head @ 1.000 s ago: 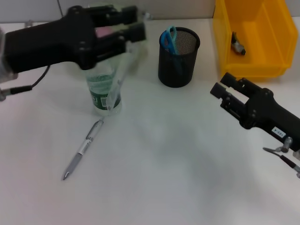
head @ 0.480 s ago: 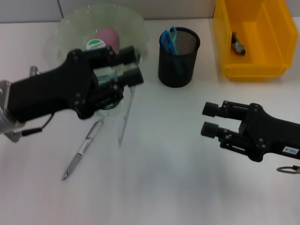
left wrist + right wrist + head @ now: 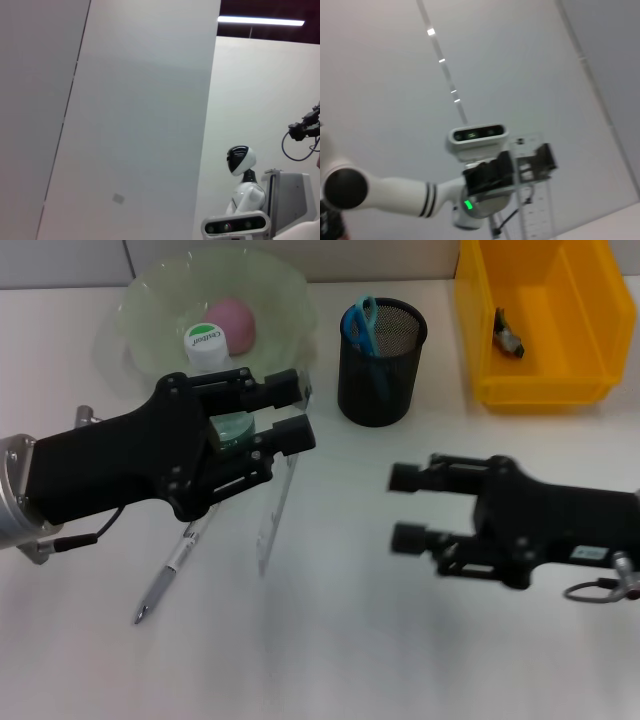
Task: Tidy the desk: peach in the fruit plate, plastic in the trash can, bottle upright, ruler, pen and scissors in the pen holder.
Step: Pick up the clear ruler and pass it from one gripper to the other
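Observation:
My left gripper [image 3: 290, 412] hangs over the table in front of the bottle, shut on the top of a clear ruler [image 3: 274, 515] that hangs down to the table. The right wrist view shows that ruler [image 3: 535, 210] in the left gripper [image 3: 512, 167]. The bottle [image 3: 205, 340] stands upright with a white cap, partly hidden behind the gripper. A pink peach [image 3: 233, 317] lies in the glass fruit plate [image 3: 280, 285]. The silver pen [image 3: 175, 562] lies on the table. Blue scissors [image 3: 360, 324] stand in the black mesh pen holder [image 3: 380, 375]. My right gripper [image 3: 408, 508] is open at mid-table, fingers pointing left.
A yellow bin [image 3: 545, 380] stands at the back right with a small dark item [image 3: 508, 335] inside. The left wrist view shows a wall, a distant white robot [image 3: 242, 185] and, close by, my right arm's wrist camera.
The left gripper has come down and forward from above the plate with the ruler. The right gripper has swung left toward the table's middle, its fingers now pointing left.

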Robot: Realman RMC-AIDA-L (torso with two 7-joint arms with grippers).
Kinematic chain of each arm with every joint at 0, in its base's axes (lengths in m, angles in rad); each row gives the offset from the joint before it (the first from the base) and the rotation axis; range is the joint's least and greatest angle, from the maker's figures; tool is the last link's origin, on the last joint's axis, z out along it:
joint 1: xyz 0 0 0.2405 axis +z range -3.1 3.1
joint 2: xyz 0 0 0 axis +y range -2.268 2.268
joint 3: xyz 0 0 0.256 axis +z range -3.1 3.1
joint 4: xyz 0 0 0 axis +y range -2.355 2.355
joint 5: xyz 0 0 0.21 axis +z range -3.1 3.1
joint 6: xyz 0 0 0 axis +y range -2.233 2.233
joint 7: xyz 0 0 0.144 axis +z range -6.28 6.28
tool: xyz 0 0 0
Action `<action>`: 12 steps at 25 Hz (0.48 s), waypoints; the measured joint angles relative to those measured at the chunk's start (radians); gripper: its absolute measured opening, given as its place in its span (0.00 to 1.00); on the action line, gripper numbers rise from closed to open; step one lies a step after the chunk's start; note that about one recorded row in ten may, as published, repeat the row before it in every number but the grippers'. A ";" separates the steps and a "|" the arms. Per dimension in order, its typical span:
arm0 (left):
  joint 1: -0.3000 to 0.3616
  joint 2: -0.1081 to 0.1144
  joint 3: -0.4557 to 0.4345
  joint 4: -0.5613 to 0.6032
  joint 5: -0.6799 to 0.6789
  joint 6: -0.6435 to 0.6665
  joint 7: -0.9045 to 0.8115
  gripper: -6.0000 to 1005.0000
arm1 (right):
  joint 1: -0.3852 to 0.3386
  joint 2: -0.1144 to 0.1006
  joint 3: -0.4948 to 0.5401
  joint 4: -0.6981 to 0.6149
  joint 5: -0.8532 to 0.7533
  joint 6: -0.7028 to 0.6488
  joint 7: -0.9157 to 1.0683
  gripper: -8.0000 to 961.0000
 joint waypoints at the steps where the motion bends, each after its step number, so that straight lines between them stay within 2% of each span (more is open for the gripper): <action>1: 0.000 0.000 0.000 0.000 0.000 0.000 0.000 0.41 | 0.005 0.009 0.000 -0.017 -0.018 0.001 0.002 0.60; 4: -0.002 -0.002 0.008 0.000 -0.001 0.002 0.001 0.41 | 0.019 0.025 -0.007 -0.058 -0.070 0.020 0.012 0.65; 12: -0.007 -0.005 0.017 0.000 -0.010 0.011 0.006 0.41 | 0.043 0.033 -0.023 -0.031 -0.029 0.032 -0.021 0.80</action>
